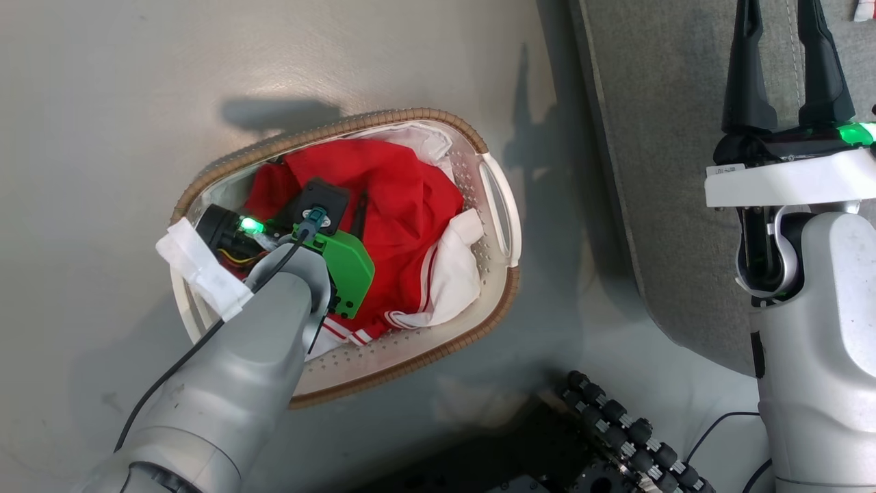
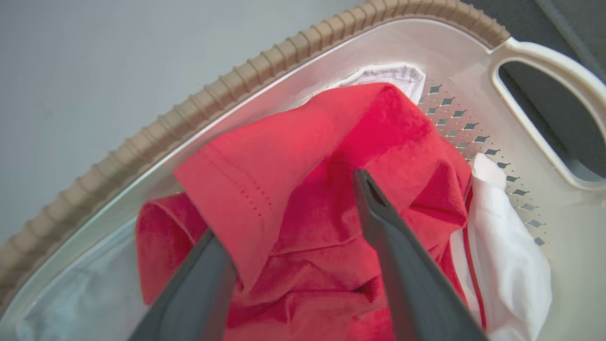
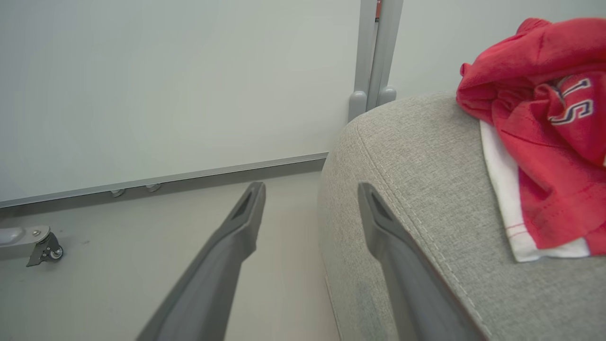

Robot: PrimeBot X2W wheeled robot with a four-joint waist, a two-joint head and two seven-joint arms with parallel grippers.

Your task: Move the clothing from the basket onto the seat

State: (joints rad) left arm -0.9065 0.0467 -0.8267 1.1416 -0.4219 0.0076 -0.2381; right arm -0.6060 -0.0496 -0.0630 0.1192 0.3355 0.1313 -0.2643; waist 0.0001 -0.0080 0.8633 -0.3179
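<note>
Upholstery on the seat (image 1: 671,171) is grey and seamed, and its rounded corner lies at the lower right of the head view. On the pale floor (image 1: 102,103) to its left, near it but not touching, stands the basket (image 1: 438,352), one white handle turned toward the seat. Most of the clothing (image 1: 404,198) is still inside it, a rumpled red heap with white striped trim lying on the white liner (image 2: 511,255). Another red garment (image 3: 549,142) with white lettering already lies on the seat. The left gripper (image 2: 286,204) is down in the basket with its fingers spread wide on either side of a raised red fold, not yet closed on it. The right gripper (image 1: 780,41) hangs over the seat's edge, fully spread and holding nothing.
</note>
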